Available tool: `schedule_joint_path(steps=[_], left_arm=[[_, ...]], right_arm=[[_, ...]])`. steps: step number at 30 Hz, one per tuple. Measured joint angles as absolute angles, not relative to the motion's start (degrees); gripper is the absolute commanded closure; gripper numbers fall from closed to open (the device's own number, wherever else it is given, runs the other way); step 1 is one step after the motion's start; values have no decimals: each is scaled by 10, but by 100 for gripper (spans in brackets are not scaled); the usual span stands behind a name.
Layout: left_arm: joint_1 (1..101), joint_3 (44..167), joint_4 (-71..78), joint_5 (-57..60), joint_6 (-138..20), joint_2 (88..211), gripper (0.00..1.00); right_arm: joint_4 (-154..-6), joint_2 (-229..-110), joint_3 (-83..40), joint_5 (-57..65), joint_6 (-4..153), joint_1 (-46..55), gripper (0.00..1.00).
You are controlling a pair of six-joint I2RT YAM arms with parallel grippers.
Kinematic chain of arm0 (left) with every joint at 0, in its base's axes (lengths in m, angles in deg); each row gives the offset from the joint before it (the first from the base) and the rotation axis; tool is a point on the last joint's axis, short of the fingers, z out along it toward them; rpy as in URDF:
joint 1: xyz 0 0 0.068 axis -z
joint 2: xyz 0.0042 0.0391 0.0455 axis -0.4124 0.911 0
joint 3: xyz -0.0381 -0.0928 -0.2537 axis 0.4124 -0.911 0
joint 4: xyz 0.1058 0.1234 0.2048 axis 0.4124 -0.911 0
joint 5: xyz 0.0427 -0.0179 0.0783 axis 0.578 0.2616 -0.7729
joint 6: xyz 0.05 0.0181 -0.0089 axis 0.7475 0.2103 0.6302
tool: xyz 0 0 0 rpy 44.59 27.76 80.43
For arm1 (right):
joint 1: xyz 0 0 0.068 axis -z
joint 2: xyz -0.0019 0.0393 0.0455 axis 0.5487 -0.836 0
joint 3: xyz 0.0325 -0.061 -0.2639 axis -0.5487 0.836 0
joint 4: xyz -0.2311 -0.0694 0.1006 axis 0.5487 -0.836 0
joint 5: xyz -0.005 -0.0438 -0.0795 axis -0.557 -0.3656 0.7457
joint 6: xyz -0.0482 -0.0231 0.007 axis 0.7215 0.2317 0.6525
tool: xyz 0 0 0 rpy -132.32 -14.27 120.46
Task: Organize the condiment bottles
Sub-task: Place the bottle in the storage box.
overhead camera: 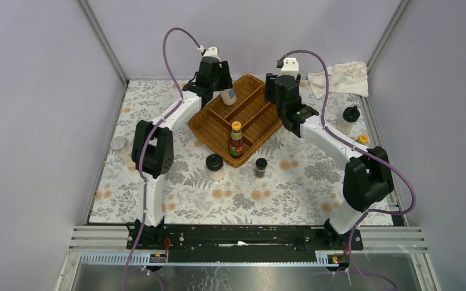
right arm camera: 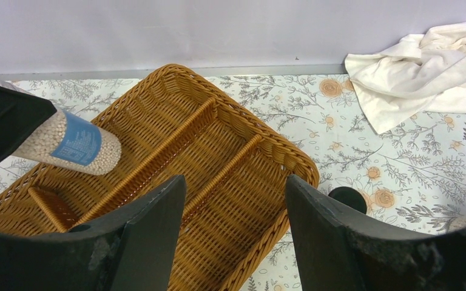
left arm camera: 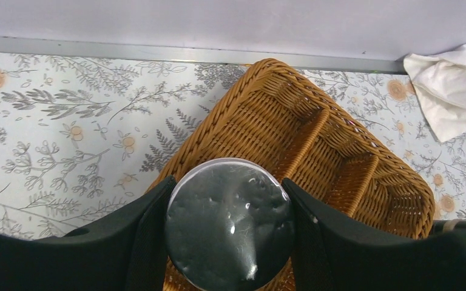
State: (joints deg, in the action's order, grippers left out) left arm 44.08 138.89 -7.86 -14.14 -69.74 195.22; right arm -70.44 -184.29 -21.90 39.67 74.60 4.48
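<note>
Plain lilac walls [overhead camera: 36, 91] are enclosing a floral-print table [overhead camera: 267, 194], aluminium rails [overhead camera: 97, 237] are edging it, light is falling evenly.

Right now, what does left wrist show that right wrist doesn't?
Left wrist only: the shaker seen end-on, its silver top clamped in the left gripper above the wicker tray.
Right wrist only: that shaker's side, with blue label and white granules, tilted over the tray. Also the right gripper, open and empty, and a black lid just outside the tray.
Both: the wicker tray, the white cloth and the floral table cover.
</note>
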Motion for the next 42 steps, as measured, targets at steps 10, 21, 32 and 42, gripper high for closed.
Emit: schedule_joint_path(steps=[10,21,32,42], left_arm=[[446,1413,-27,-114,-671,1994,100],[458,1450,11,-103,-634,2037,100],[465,1522,20,-86,-591,2091,100],[465,1546,16,-79,-554,2118,100]], right_arm=[[-688,-1843,-217,404,751,49,32],[-677,-1843,-199,411,760,58,32],[-672,-1843,-196,412,769,60,32],[-662,-1843,-186,421,775,63,32]])
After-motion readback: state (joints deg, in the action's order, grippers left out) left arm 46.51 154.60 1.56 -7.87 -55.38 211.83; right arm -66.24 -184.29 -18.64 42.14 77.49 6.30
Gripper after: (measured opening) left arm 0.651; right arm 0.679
